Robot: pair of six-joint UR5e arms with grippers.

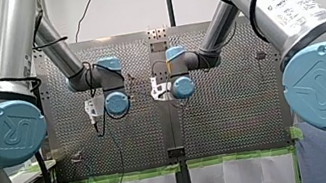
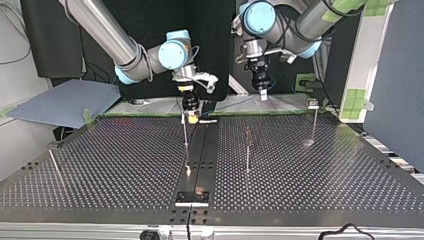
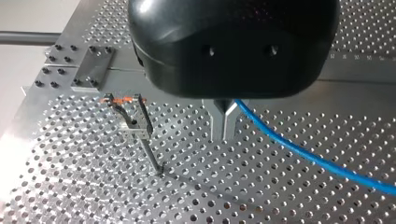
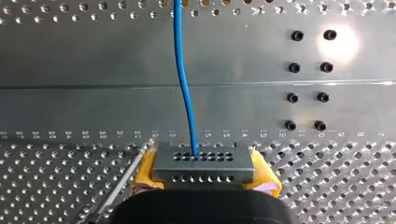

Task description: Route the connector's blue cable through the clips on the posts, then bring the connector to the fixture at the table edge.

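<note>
Between the yellow pads (image 4: 145, 169) of my right gripper (image 4: 204, 171) sits a grey connector (image 4: 204, 162) with rows of holes; the gripper is shut on it. The blue cable (image 4: 183, 79) leaves the connector and runs ahead over the plate. My left gripper (image 3: 223, 134), black with metal fingers, is shut on the blue cable (image 3: 303, 154), which trails away to one side. A clip on a thin post (image 3: 135, 120) stands beside those fingers, apart from the cable. In the top view my right gripper (image 2: 191, 115) hangs over the centre rail and my left gripper (image 2: 263, 94) hangs further right.
Thin posts rise from the perforated table: one by the rail (image 2: 185, 134), one right of it (image 2: 247, 150), one with a clip (image 2: 313, 105) at the far right, one leaning at the left (image 2: 55, 166). A plate fixture (image 2: 192, 197) sits at the near edge.
</note>
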